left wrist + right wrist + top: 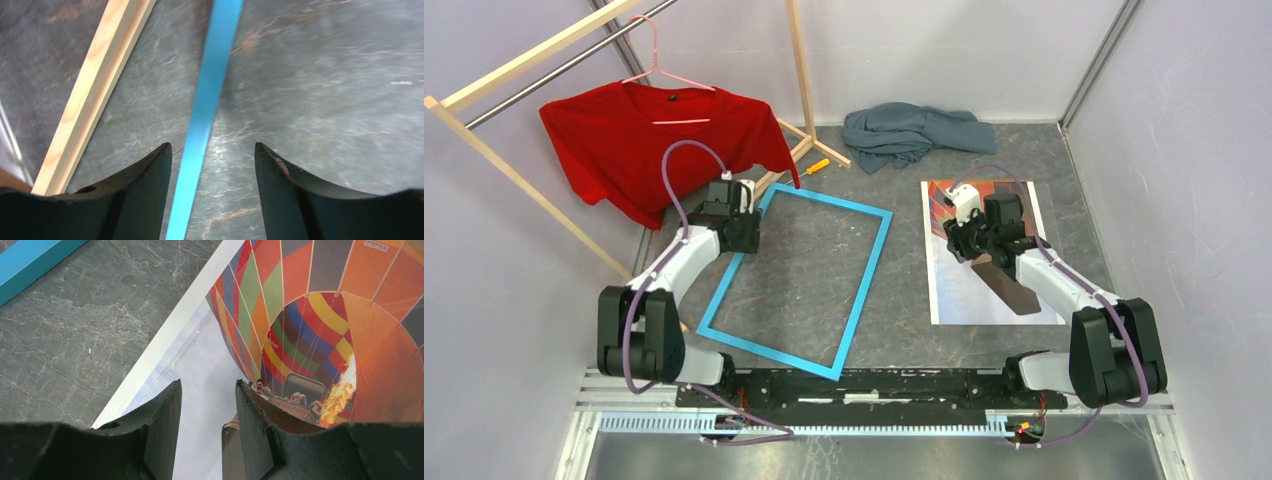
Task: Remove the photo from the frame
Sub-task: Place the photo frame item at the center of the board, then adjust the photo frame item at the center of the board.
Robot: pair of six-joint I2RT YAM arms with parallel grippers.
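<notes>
The frame (873, 262) is lying flat and empty on the grey table (814, 250), just toward 9 o'clock of centre in the top view, with bare tabletop showing through its opening. The left gripper (212, 150) is hanging over the frame's 9 o'clock rail with its fingers spread, and the blue strip is passing between them without touching either one. A pale wooden bar of the rack (95, 90) is running alongside at its 10 o'clock. The photo (969, 300) is lying face up on the table at 3 o'clock, apart from the frame, balloon end toward 12. The right gripper (207, 385) is hovering above the photo with its fingers parted, sky and balloon showing through the gap. The dark brown shape under that arm is the balloon's basket, printed in the photo. A red shirt (624, 140) is hanging at 10 o'clock, and a grey-blue cloth (914, 130) is lying crumpled at 12.
</notes>
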